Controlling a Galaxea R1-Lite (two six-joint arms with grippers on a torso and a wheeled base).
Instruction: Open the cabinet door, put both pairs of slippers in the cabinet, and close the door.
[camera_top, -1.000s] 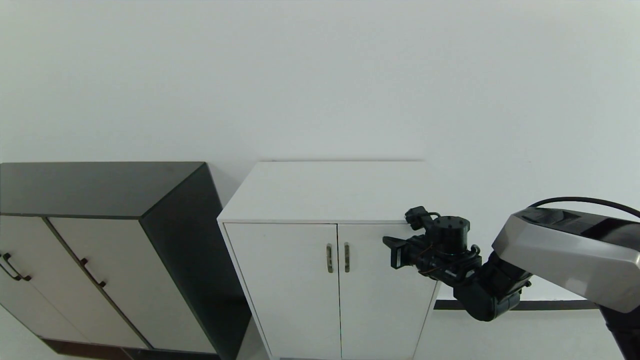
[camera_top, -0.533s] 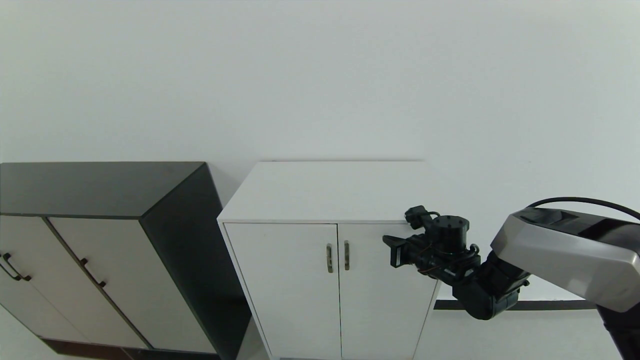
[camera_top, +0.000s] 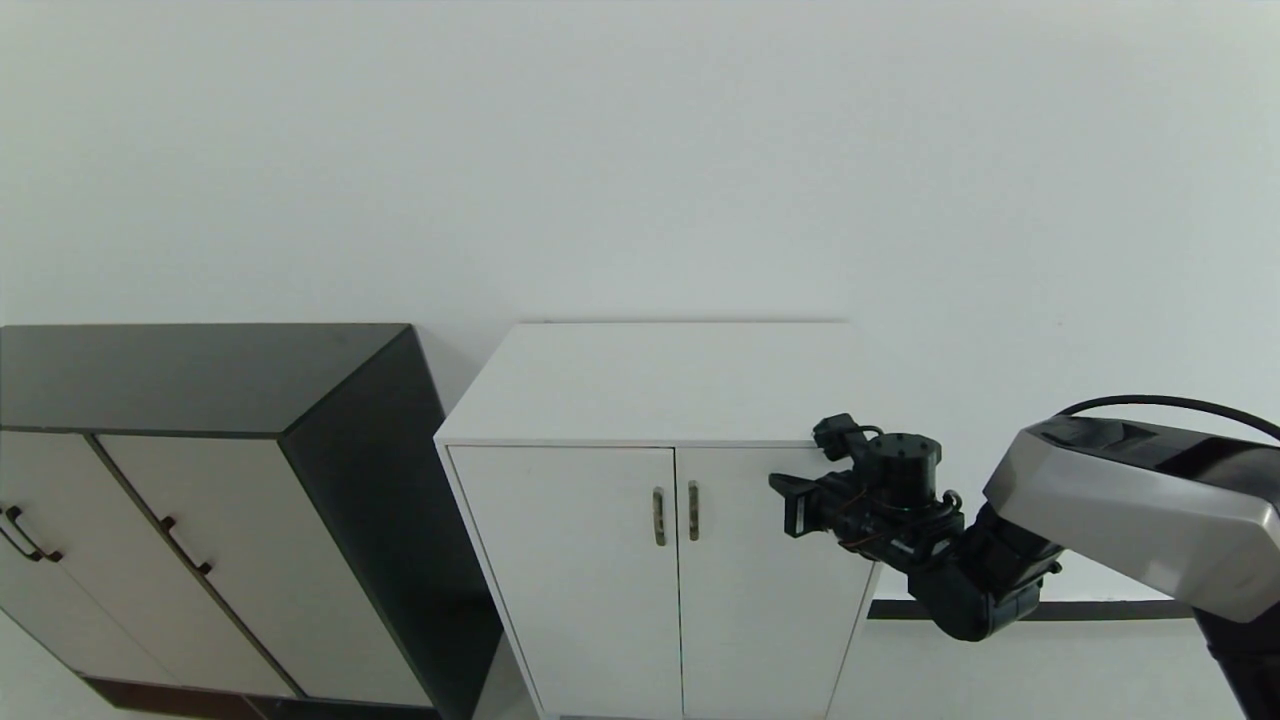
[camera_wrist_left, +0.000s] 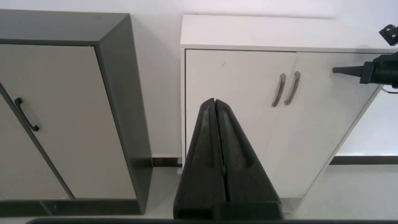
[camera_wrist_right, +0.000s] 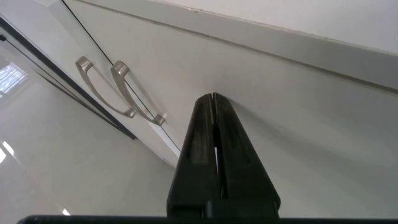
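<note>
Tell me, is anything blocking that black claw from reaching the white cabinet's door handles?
Nothing visible does. The right gripper, jaws shut, hangs before the white cabinet at its right door; only bare panel lies between it and that door's handle.

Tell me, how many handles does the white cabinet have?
2. The left handle and the right handle hang side by side at the middle of the white cabinet, one each side of the centre gap. None seems hidden.
</note>
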